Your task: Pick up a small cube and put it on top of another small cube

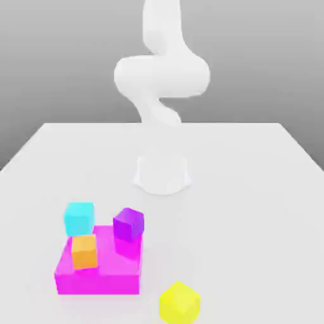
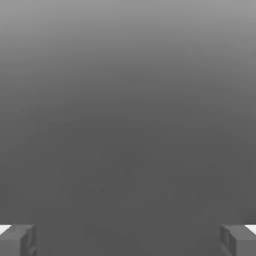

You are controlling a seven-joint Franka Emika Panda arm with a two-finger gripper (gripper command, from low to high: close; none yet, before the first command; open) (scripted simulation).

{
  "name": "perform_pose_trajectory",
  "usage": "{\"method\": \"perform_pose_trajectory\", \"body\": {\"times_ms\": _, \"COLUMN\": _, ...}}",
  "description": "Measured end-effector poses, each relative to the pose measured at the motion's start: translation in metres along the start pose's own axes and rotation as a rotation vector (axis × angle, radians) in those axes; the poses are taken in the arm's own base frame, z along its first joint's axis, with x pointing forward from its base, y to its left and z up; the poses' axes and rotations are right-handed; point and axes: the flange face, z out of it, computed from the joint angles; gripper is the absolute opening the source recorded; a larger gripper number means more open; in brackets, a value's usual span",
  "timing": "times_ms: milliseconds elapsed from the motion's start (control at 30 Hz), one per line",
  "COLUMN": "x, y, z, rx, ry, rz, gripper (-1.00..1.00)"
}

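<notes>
We see a white table (image 1: 253, 190) under a grey backdrop (image 1: 57, 57), bearing a flat magenta block (image 1: 98, 275) near its front edge, toward the exterior view's left.

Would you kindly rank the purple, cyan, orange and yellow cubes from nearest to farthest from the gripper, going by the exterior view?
1. Purple cube, on the magenta block's rear, and cyan cube, behind that block: too close to call.
2. Orange cube, on the block, nearer the camera.
3. Yellow cube, alone, nearest the camera.

White arm (image 1: 161, 76) upright and folded, its jaws wide apart with nothing between
</notes>
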Motion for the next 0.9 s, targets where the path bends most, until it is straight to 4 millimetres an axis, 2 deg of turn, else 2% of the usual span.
{"method": "perform_pose_trajectory", "body": {"times_ms": 100, "x": -0.004, "y": 0.004, "z": 0.063, "rx": -0.024, "ry": -0.099, "rz": -0.08, "gripper": 0.0}}
{"method": "perform_pose_trajectory", "body": {"times_ms": 233, "x": -0.019, "y": 0.013, "z": 0.141, "rx": -0.056, "ry": -0.217, "rz": -0.182, "gripper": 0.0}}
{"method": "perform_pose_trajectory", "body": {"times_ms": 500, "x": -0.08, "y": 0.05, "z": 0.281, "rx": -0.135, "ry": -0.428, "rz": -0.392, "gripper": 0.0}}
{"method": "perform_pose_trajectory", "body": {"times_ms": 700, "x": -0.14, "y": 0.095, "z": 0.363, "rx": -0.208, "ry": -0.569, "rz": -0.564, "gripper": 0.0}}
{"method": "perform_pose_trajectory", "body": {"times_ms": 900, "x": -0.193, "y": 0.153, "z": 0.424, "rx": -0.287, "ry": -0.677, "rz": -0.717, "gripper": 0.0}}
